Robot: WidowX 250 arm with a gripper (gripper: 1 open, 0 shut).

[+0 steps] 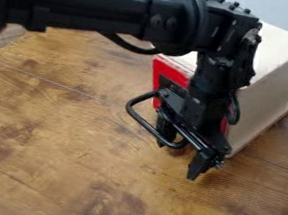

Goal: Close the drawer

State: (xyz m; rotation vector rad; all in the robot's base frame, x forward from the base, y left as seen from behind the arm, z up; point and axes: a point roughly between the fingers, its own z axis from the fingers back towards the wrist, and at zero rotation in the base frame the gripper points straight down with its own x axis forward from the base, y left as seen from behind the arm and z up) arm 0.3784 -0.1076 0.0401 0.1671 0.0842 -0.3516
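Jaws (183, 158) stand wide apart, fingertips down near the wooden tabletop (62, 138), beside the black handle (139, 119); whether they touch it is hard to tell behind the arm (93, 10). Nothing shows clamped between them. The red drawer (171, 75) sits at the front of the white cabinet (276, 73), its handle facing the lower left, its long axis seemingly running back toward the upper right.

Below the jaws (180, 157), the worktop (66, 154) looks like brown wood with visible grain and dark mottling. Behind them, the drawer (169, 75) appears glossy red plastic, its handle (142, 116) smooth and black; the cream-white cabinet (275, 83) looks smooth and matt.
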